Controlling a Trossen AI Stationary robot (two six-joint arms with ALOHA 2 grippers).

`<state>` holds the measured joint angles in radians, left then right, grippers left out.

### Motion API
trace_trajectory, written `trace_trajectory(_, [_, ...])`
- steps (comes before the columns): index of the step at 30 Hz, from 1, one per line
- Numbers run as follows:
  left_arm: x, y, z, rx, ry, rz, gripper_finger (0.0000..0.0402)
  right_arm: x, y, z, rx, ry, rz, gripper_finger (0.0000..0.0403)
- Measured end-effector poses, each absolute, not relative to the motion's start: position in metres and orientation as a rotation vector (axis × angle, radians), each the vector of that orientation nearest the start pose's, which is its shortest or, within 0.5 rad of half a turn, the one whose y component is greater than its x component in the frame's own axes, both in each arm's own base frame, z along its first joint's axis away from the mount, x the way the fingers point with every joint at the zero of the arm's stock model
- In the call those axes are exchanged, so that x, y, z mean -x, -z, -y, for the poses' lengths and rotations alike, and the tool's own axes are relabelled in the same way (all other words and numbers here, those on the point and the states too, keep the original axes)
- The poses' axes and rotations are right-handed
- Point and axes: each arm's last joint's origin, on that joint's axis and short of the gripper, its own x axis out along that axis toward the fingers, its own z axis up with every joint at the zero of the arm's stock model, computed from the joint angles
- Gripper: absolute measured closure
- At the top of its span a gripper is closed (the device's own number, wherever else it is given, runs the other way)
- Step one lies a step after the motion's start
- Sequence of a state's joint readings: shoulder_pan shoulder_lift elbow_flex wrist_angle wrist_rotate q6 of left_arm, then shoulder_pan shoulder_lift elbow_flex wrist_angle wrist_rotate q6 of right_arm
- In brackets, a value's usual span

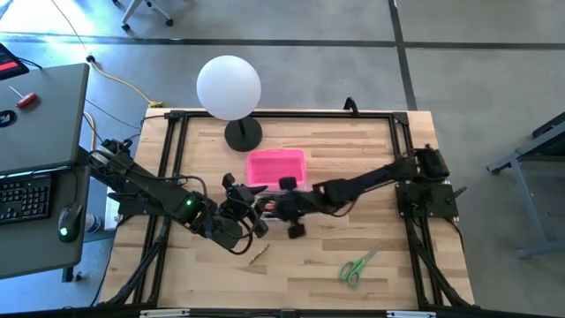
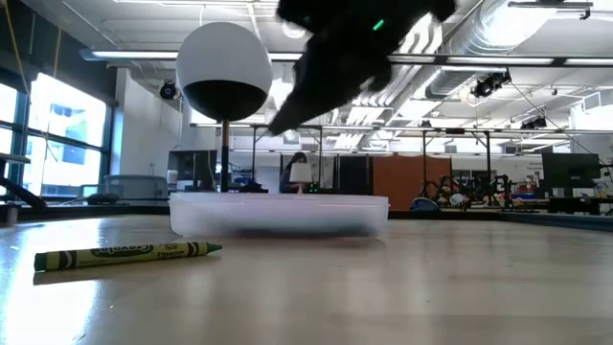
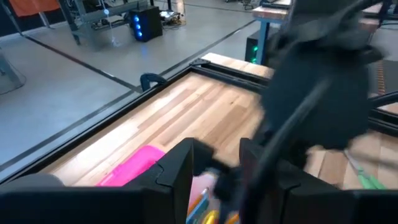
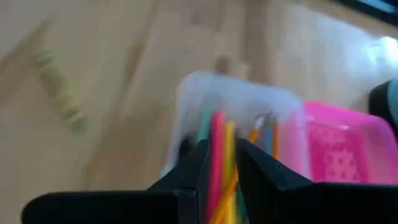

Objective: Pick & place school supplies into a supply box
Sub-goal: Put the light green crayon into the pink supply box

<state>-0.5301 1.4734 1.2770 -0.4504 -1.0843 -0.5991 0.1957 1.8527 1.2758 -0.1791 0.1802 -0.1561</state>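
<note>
Both arms are crowded together over the middle of the table, just in front of the pink lid (image 1: 276, 166). The right gripper (image 4: 222, 163) sits right above the clear supply box (image 4: 242, 99), fingers slightly apart with a red and a yellow pencil (image 4: 219, 140) showing in the gap; can't tell if it's actually pinching them or if they're lying in the box. The left gripper (image 3: 216, 167) is next to it with its fingers parted, nothing in them. A green crayon (image 2: 127, 254) lies on the wood near the box, and the green-handled scissors (image 1: 357, 266) are well off toward the right front. White globe lamp (image 1: 229, 88) stands behind the lid.
</note>
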Motion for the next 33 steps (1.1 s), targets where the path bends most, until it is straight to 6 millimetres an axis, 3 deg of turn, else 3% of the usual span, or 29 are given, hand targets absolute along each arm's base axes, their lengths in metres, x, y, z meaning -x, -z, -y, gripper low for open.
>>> trace_trajectory(5, [-0.284,-0.331,0.139,0.155,-0.571,-0.275,0.0240,-0.358,-0.230,-0.115,0.338,-0.203,-0.833,0.0347])
trace_trajectory(9, [-0.288,-0.333,0.144,0.136,-0.451,-0.301,0.0240,-0.334,-0.226,-0.139,0.333,-0.259,-0.966,0.0342])
trace_trajectory(14, [-0.292,-0.342,0.143,0.113,-0.420,-0.250,0.0241,-0.304,-0.217,-0.162,0.336,-0.365,-1.162,0.0341])
trace_trajectory(18, [-0.291,-0.337,0.144,0.102,-0.424,-0.276,0.0241,-0.290,-0.219,-0.172,0.413,-0.235,-1.175,0.0340])
trace_trajectory(27, [-0.294,-0.327,0.147,0.169,-0.396,-0.326,0.0241,-0.245,-0.219,-0.200,0.369,-0.108,-1.314,0.0341])
trace_trajectory(33, [-0.293,-0.293,0.155,0.324,-0.237,-0.648,0.0241,-0.223,-0.222,-0.223,0.403,-0.097,-1.251,0.0340])
